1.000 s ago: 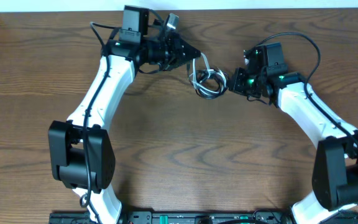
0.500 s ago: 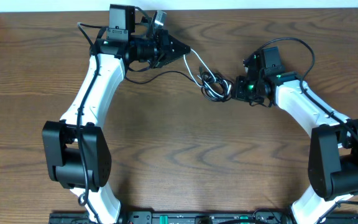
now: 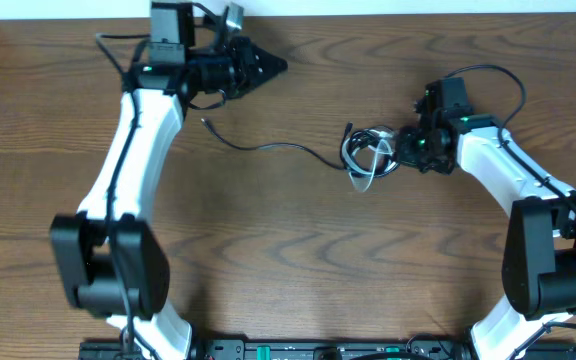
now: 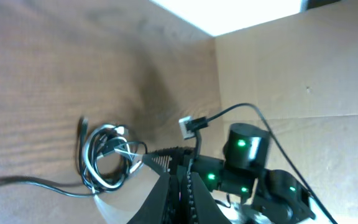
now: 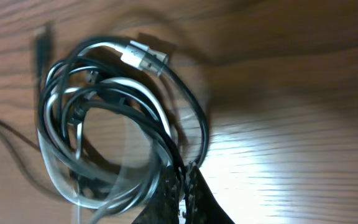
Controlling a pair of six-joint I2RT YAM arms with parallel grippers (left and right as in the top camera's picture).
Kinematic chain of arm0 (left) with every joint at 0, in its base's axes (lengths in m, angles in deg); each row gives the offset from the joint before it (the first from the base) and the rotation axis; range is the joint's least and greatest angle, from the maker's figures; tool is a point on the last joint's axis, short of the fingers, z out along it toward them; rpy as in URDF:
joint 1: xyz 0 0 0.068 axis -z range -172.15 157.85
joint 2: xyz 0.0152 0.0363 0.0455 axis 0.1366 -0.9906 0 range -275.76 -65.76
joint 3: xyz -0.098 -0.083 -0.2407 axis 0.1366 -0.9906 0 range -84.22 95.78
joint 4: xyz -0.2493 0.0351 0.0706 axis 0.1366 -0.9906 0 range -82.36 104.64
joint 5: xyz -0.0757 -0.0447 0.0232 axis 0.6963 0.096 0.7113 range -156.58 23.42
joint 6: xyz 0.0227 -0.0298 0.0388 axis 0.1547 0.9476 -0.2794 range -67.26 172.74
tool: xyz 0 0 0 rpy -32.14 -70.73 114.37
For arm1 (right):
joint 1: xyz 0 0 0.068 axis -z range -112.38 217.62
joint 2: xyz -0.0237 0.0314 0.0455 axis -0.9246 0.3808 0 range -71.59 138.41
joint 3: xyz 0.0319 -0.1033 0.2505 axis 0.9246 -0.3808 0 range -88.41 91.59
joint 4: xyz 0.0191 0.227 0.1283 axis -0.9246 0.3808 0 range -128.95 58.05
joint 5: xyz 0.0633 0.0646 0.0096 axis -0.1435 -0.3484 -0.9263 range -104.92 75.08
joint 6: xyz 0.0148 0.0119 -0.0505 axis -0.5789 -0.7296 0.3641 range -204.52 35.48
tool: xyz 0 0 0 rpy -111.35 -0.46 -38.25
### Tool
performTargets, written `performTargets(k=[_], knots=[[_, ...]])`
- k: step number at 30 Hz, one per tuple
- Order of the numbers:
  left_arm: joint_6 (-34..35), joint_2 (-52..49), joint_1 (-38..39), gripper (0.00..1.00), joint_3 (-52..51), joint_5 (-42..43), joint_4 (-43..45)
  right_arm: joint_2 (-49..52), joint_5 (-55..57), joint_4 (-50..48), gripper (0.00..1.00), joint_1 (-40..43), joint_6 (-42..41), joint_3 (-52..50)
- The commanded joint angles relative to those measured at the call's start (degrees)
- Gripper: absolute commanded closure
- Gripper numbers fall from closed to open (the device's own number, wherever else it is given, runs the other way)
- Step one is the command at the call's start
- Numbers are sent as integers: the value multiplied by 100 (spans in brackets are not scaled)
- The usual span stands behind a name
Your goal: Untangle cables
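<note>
The cables (image 3: 366, 152) form a knotted coil of black and white loops just left of my right gripper (image 3: 396, 148). One black strand (image 3: 268, 147) trails left from the coil across the table, and its free end (image 3: 205, 123) lies loose. In the right wrist view the coil (image 5: 104, 124) shows a white plug (image 5: 145, 56), and my right gripper (image 5: 182, 183) is shut on its strands. My left gripper (image 3: 280, 67) is shut near the back edge, apart from the strand, with nothing visible between its fingers. The left wrist view shows the coil (image 4: 107, 162) ahead of that gripper (image 4: 180, 190).
The wooden table (image 3: 288, 260) stretches out in front of both arms. A cardboard wall (image 4: 291, 74) stands behind the right arm (image 4: 247, 149) in the left wrist view. The table's back edge runs close behind my left gripper.
My left gripper has swung left and back, away from the coil. A black strand has pulled out and now lies loose on the table. My right gripper moved right with the coil.
</note>
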Motion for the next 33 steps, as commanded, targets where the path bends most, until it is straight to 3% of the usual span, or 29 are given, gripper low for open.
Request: performTargets(k=[1,6,9,11,14,21,27,33], knots=[[-151,638,-33,93,33,-188,120,42,179,48,99,118,87,24],[-363,997,-15,93,31,-271,85,42,109,0,99,131,212,24],[-667,981,157,93,-4,-339,-175,39,-385,-166,85,133,496,26],[-804,977,317,93,-52,-776,-437,39,-817,-308,74,133,581,39],[-1067,977,568,93,-90,-1392,-713,39,-1228,-455,65,133,610,46],[-1285,970,1130,92,-101,-2321,-975,39,-1449,-490,64,133,737,46],[-1392,761,1517,92,-101,-2363,-1038,39,-269,-232,57,136,424,44],[-1394,295,1779,92,-101,-2361,-1115,39,-254,-212,58,197,426,44]])
